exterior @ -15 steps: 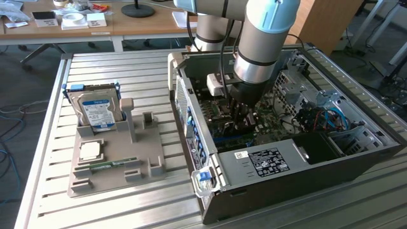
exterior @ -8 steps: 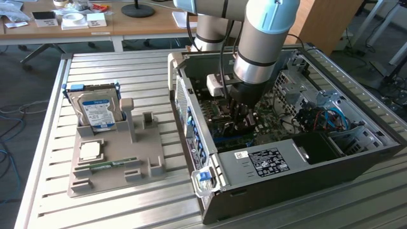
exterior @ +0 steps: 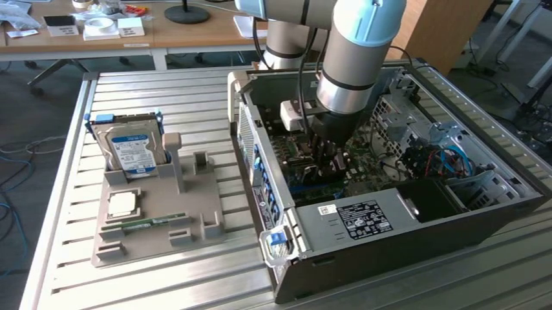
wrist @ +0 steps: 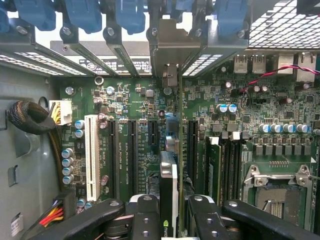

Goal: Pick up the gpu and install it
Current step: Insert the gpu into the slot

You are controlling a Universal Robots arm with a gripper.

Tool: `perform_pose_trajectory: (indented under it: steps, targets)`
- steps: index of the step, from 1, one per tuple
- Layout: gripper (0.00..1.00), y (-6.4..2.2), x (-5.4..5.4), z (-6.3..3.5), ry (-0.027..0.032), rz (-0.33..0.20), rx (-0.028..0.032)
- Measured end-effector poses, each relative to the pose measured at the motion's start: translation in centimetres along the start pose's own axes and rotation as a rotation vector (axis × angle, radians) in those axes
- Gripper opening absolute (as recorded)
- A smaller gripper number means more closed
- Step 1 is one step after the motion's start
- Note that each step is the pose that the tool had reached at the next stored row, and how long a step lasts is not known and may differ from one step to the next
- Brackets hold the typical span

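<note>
The claw (wrist: 169, 216) grips the gpu (wrist: 168, 185) by its upper edge, one black finger (wrist: 145, 220) pressed on each side of the card, which stands on edge straight below the wrist. In the wrist view the card's pale bracket (wrist: 169, 75) reaches up into the row of rear slot openings, and the board runs down among the black expansion slots (wrist: 131, 155) of the green motherboard (wrist: 280, 107) — whether it is fully seated I cannot tell. A white slot (wrist: 91, 155) lies further off to one side, and the bare CPU socket (wrist: 277, 192) to the other. In the exterior view the arm (exterior: 350, 58) reaches down into the open case (exterior: 414, 252), which lies on its side on a slatted table (exterior: 172, 90); the claw (exterior: 326, 165) is deep among the boards there. Well apart, toward the exterior view's left, a grey holder (exterior: 185, 226) carries a hard drive (exterior: 131, 150) standing upright, a flat CPU (exterior: 121, 204) and a green RAM stick (exterior: 155, 222) lying near its front.
</note>
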State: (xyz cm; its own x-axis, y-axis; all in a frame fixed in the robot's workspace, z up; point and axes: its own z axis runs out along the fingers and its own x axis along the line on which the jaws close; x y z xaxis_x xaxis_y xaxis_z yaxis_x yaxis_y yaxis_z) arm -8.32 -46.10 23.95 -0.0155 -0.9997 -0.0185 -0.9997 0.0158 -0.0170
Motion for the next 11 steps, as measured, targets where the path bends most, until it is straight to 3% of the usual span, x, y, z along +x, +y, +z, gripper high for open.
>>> perform_pose_trajectory:
  steps: [11]
  targets:
    - [0.27,0.09,0.0,0.09,-0.0002,0.0,0.0002]
